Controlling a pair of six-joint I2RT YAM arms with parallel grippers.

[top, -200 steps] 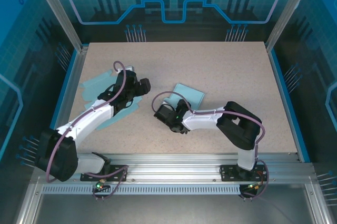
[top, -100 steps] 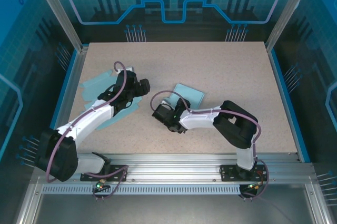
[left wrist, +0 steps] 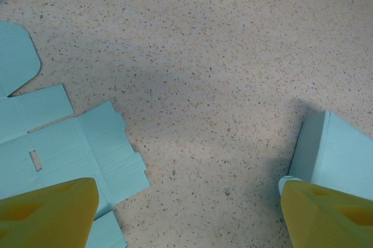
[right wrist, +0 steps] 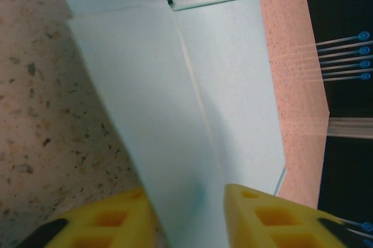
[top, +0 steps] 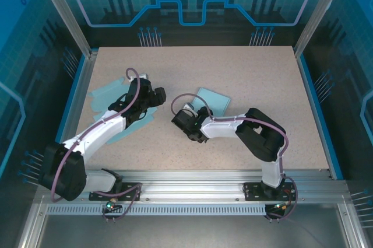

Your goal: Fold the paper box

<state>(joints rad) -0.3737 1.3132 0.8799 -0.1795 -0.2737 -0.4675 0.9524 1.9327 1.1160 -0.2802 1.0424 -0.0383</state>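
Two blue pieces lie on the table (top: 250,73): a flat sheet (left wrist: 70,143) under the wide-open left gripper (left wrist: 186,195), and the part-folded paper box (right wrist: 192,102) mid-table. The right gripper (right wrist: 186,201) is closing on one box panel.

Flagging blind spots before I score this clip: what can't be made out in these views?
Flat blank: in the top view, the left arm covers its middle; in the left wrist view, the frame edges cut it off.
Folded box: in the top view, the right gripper hides its near corner; the right wrist view is too close to judge its overall shape.
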